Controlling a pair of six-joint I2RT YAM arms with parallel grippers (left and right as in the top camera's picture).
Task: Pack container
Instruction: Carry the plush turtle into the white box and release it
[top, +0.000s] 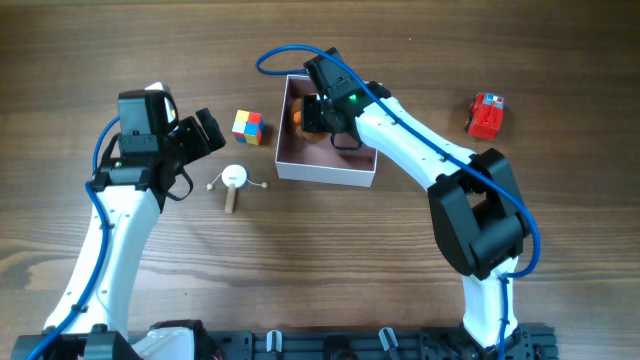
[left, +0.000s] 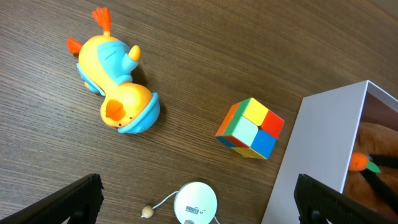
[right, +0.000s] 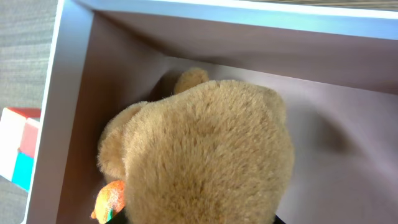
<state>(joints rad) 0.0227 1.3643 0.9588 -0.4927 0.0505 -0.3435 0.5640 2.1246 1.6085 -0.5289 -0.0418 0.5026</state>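
Observation:
The container (top: 326, 170), a white-walled box with a dusty-pink inside, lies at the table's middle back. My right gripper (top: 322, 112) reaches into its far left part and is shut on a brown plush toy (right: 205, 155) with an orange piece (right: 109, 200). In the right wrist view the plush fills the space between the fingers (right: 199, 219), low over the pink floor (right: 323, 162). My left gripper (top: 205, 130) is open and empty, left of the container. In the left wrist view its fingers (left: 198, 183) straddle a white disc toy (left: 196, 202), with the container's white wall (left: 317, 143) at the right.
A coloured cube (top: 248, 127) sits just left of the container. A white disc toy with a wooden handle (top: 233, 180) lies in front of it. A yellow-and-blue duck toy (left: 118, 81) lies near the left gripper. A red toy car (top: 486, 115) stands at the far right.

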